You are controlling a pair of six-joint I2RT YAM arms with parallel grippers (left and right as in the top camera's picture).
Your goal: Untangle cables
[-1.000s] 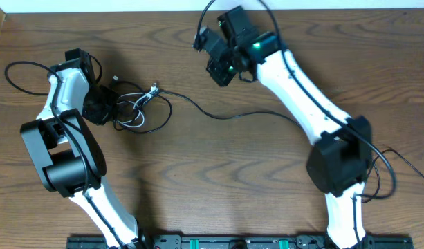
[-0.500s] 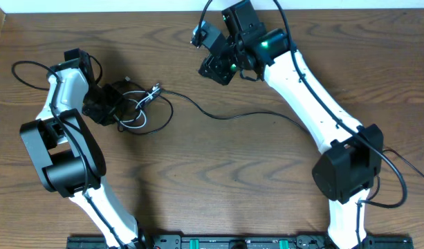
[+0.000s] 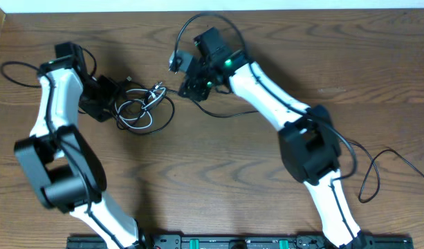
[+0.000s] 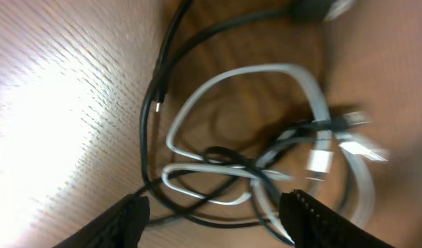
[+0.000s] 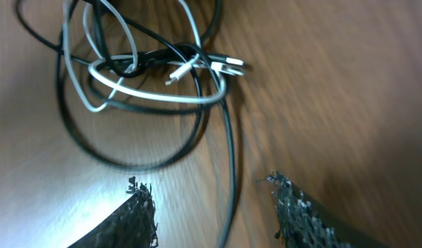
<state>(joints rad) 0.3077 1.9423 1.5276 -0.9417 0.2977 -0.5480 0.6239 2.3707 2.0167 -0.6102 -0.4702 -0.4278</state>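
Swung inward, the right hand point(image 3: 187, 86) sits right of the cables point(image 3: 142, 111); left hand point(image 3: 106, 104) nearer; both released.

The right claw point(image 3: 189, 88) has swung left from above the upper middle of the table point(image 3: 218, 180) to hang just beside the cables point(image 3: 144, 109), its jaws now parted, while the left claw point(image 3: 113, 104) has opened too and its arm has shifted slightly left.
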